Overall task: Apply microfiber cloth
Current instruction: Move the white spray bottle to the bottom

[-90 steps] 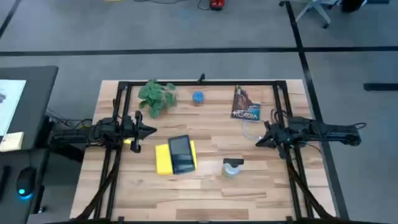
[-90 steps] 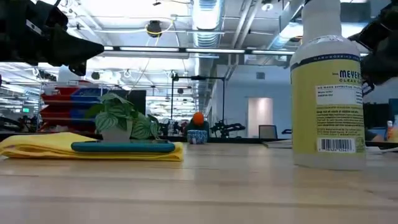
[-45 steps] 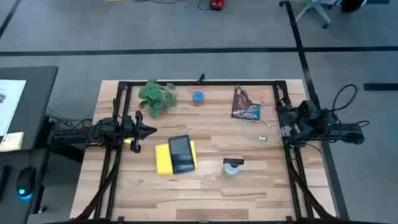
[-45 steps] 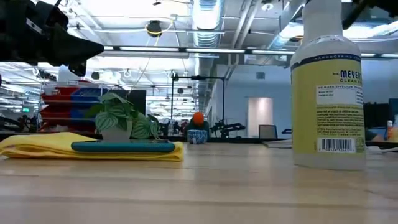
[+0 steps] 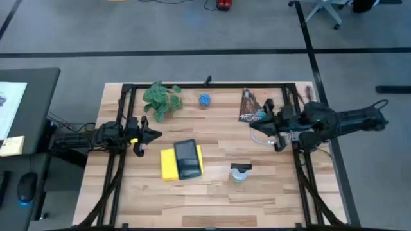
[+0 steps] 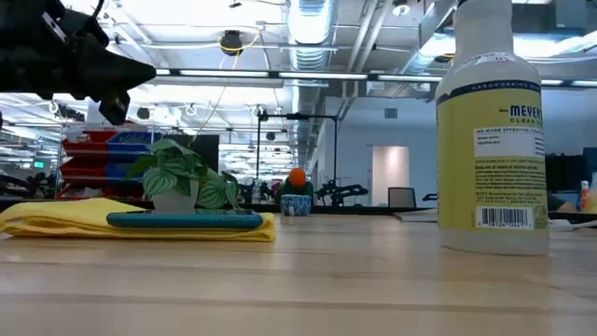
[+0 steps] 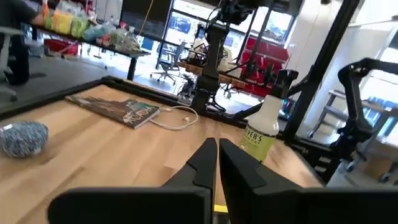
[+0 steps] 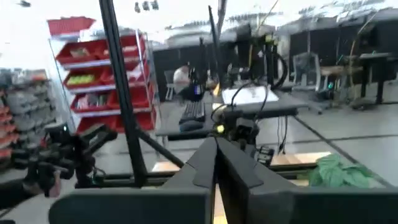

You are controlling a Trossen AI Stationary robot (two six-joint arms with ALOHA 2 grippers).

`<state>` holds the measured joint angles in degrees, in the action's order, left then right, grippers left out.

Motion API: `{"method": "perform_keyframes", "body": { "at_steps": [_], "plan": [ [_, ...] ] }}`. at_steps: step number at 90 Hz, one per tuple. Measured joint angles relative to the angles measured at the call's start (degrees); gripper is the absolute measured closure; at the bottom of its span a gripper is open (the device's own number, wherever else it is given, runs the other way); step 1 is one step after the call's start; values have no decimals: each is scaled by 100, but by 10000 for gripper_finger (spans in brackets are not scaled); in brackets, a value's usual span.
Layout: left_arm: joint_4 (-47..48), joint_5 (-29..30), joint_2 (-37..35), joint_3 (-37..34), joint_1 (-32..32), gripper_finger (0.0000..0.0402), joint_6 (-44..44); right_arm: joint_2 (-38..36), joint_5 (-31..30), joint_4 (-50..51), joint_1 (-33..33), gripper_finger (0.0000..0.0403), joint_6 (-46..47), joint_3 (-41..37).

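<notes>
The yellow microfiber cloth (image 5: 167,164) lies flat on the table left of centre, and the dark tablet (image 5: 187,158) rests on its right part. In the low view the cloth (image 6: 56,218) shows under the tablet (image 6: 185,220). My left gripper (image 5: 157,133) hovers shut just left of and beyond the cloth, raised above the table (image 6: 126,75). My right gripper (image 5: 259,120) is shut, held high over the table's far right, pointing toward the left arm. Neither gripper touches anything.
A spray bottle (image 5: 240,172) stands right of the tablet and looms large in the low view (image 6: 492,131). A potted plant (image 5: 160,99), a blue ball (image 5: 204,100), a book (image 5: 252,106) and a white cable (image 5: 260,136) lie along the far side.
My right gripper first drew back toward the table's right edge and rose out of the low view. It then swung toward the left again and now hangs over the book and cable. The cloth and tablet have not moved.
</notes>
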<state>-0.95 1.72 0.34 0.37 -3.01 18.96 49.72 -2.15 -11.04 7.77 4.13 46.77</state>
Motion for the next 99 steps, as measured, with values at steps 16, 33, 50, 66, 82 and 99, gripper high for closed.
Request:
{"method": "perform_keyframes", "body": {
  "at_steps": [16,33,50,66,82,99],
  "plan": [
    [-2,0,-2,1,1,402,391,562,254,383,269,403,-269,552],
    [0,0,0,1,0,402,721,708,755,1373,859,403,-272,924],
    [-4,0,2,1,1,402,545,737,792,1475,1814,403,-73,1112],
    [-12,46,2,0,2,402,532,890,853,596,2851,403,-563,1112],
    [-24,96,2,-1,2,402,531,1362,348,89,3320,403,-992,1106],
    [-26,129,2,-1,2,402,529,1638,-1474,491,3431,403,196,1103]
  ]
}}
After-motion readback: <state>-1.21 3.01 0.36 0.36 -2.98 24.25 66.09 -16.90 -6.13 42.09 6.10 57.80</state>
